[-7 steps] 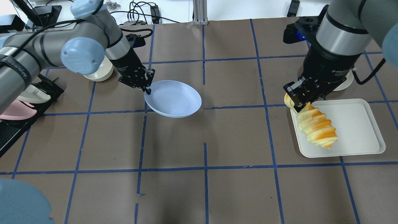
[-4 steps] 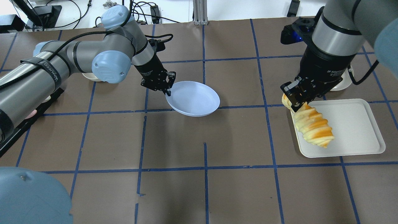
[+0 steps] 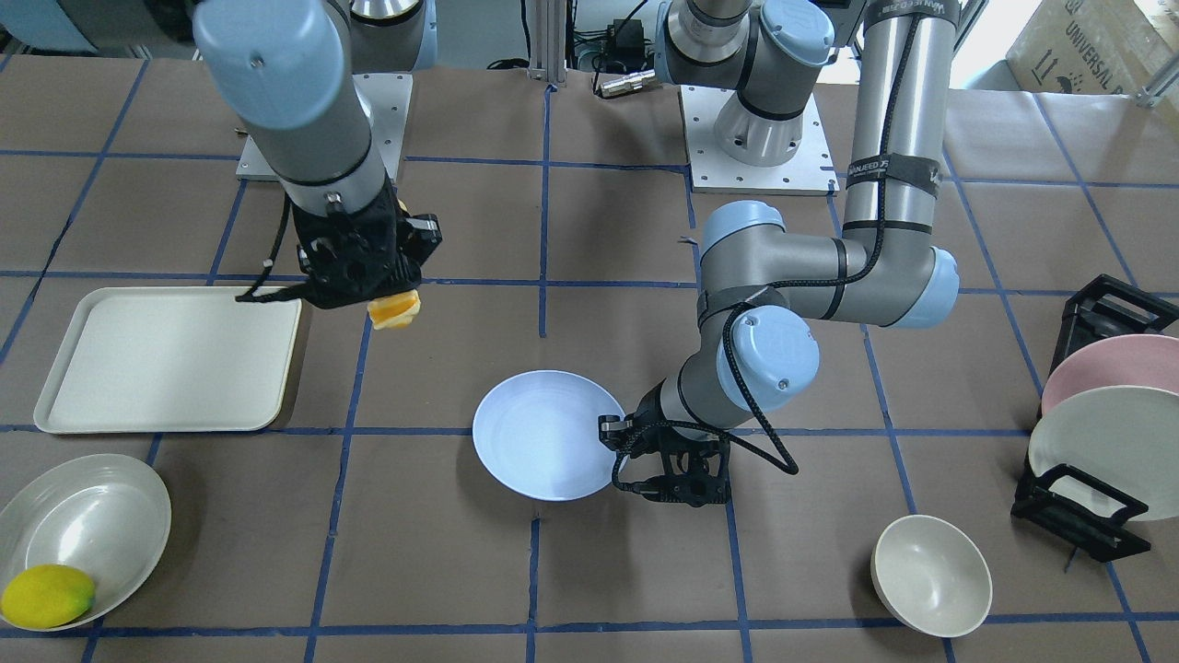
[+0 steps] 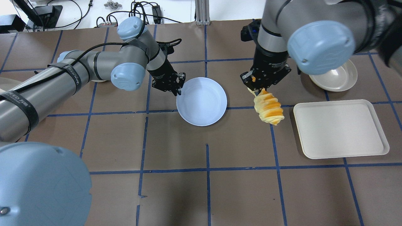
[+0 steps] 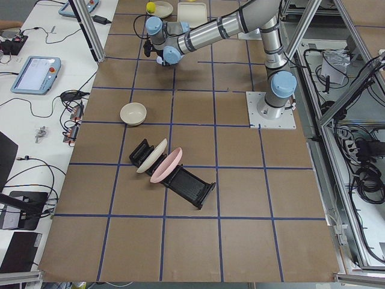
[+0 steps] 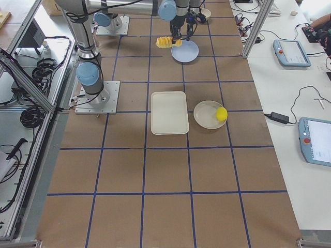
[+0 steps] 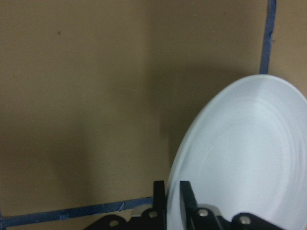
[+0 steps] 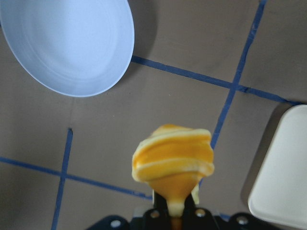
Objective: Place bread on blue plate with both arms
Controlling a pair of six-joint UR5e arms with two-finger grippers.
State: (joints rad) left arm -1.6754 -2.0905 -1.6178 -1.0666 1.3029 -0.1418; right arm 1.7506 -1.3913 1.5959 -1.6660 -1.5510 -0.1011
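Observation:
The blue plate (image 4: 202,102) is at the table's middle, also in the front view (image 3: 543,433) and both wrist views (image 7: 240,158) (image 8: 67,43). My left gripper (image 4: 178,91) (image 3: 619,456) (image 7: 171,191) is opening at its left rim. My right gripper (image 4: 258,91) (image 8: 175,206) is shut on one end of the bread (image 4: 269,108) (image 3: 394,310) (image 8: 172,155). The striped loaf hangs in the air above the table, between the plate and the tray, a short way right of the plate.
A white tray (image 4: 340,128) (image 3: 166,359) lies at the right. A white bowl (image 3: 83,525) holding a lemon (image 3: 46,596) sits beyond it. A cream bowl (image 3: 930,575) and a black rack (image 3: 1096,525) with a pink and a white plate stand on the left side.
My right gripper has carried the bread left, off the tray and toward the plate. My left gripper has moved the blue plate to the right, toward the table's middle.

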